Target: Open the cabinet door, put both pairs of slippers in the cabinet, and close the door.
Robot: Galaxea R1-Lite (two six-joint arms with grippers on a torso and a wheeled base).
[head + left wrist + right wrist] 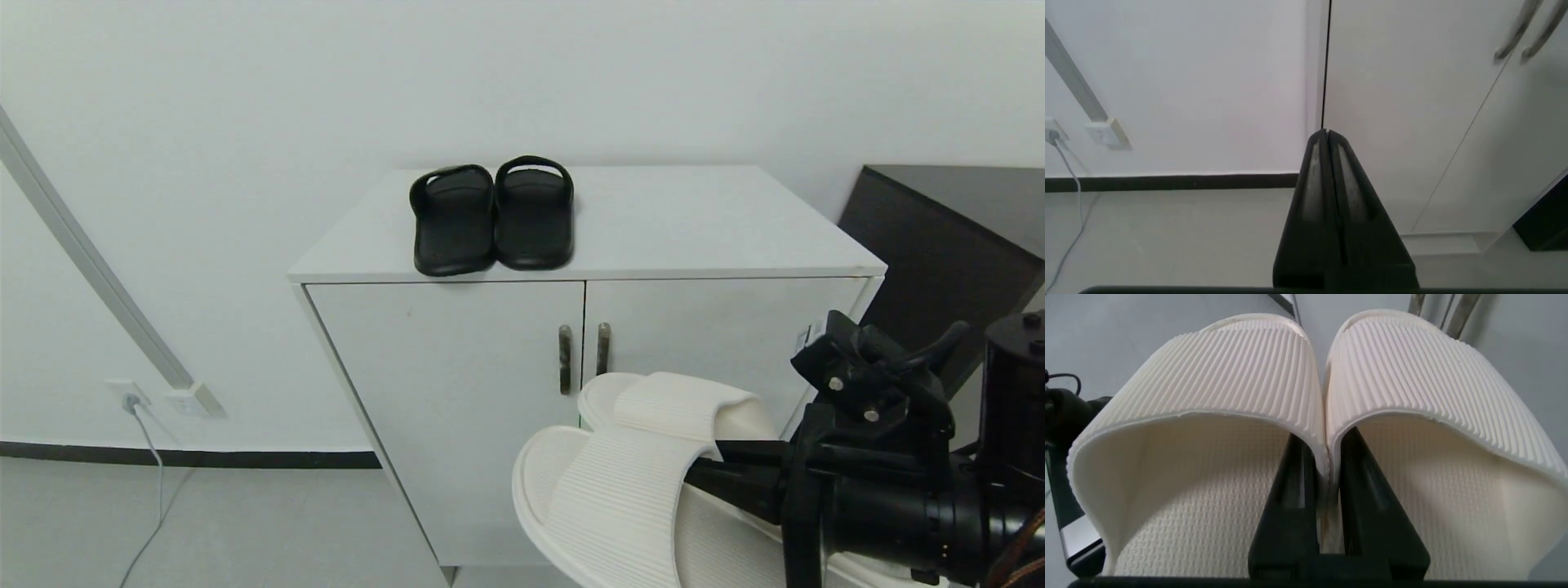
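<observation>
Standing against the wall (204, 163), the cabinet (694, 220) bears black slippers (492, 214); right hand (1327, 465) clamps white slippers (620, 482), left hand (1327, 143) closed.

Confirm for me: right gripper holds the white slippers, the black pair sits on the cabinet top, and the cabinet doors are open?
No: the head view shows both cabinet doors shut. The right gripper does hold the white slippers, and the black slippers sit on the cabinet top.

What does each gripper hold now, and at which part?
The right gripper pinches the white slippers by their touching inner strap sides, one finger inside each. The left gripper is shut, empty.
</observation>
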